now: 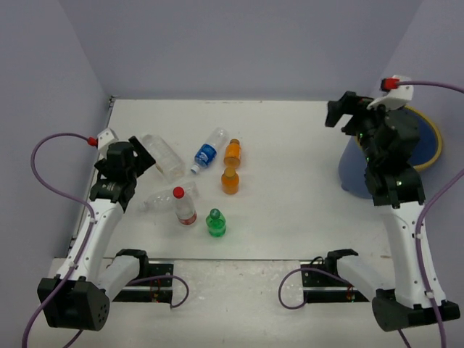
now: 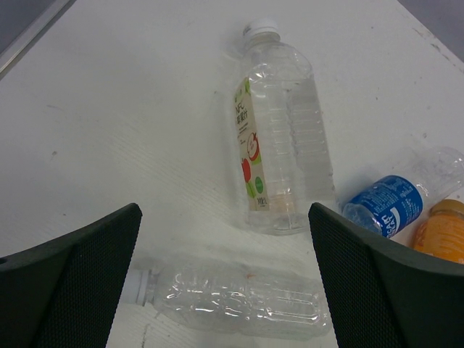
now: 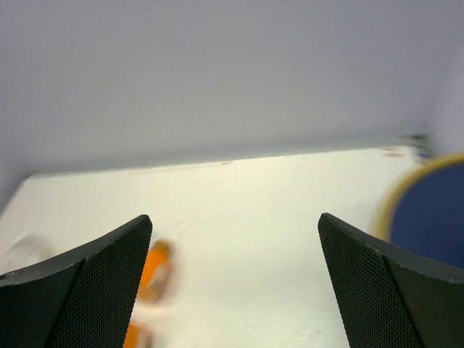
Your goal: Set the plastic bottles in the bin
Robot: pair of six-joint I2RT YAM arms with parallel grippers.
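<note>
Roughly, taking 12 o'clock as away from the arm bases, the bottles cluster on the left half of the counter [image 1: 304, 217]. Nearest, the green bottle [image 1: 215, 223] and the red-capped bottle [image 1: 185, 206] appear to stand upright, just beside each other. At their 9 o'clock a ribbed clear bottle [image 2: 232, 297] lies on its side. The left end effector [image 2: 223, 217] hangs off to its left, fingers spread wide and gripping nothing.

Farther out, at 12 o'clock from that one, a big clear bottle [image 2: 279, 138] lies flat. At its 3 o'clock lie the blue-labelled bottle [image 2: 384, 206] and then two orange bottles [image 1: 230, 181].

The bin [image 1: 429, 138] sits at the counter's far 2 o'clock, well apart from every bottle. The right end effector [image 3: 233, 217] hovers near the bin's 9 o'clock side, spread and empty.

The clear bottles look empty and thin-walled, so probably very light, slick and springy. A hard squeeze would likely dent them, and a glancing touch would set them rolling. The ribbed one is probably best taken across mid-body, fingers square to its long axis. The upright ones are better taken around the waist, below the shoulder.
</note>
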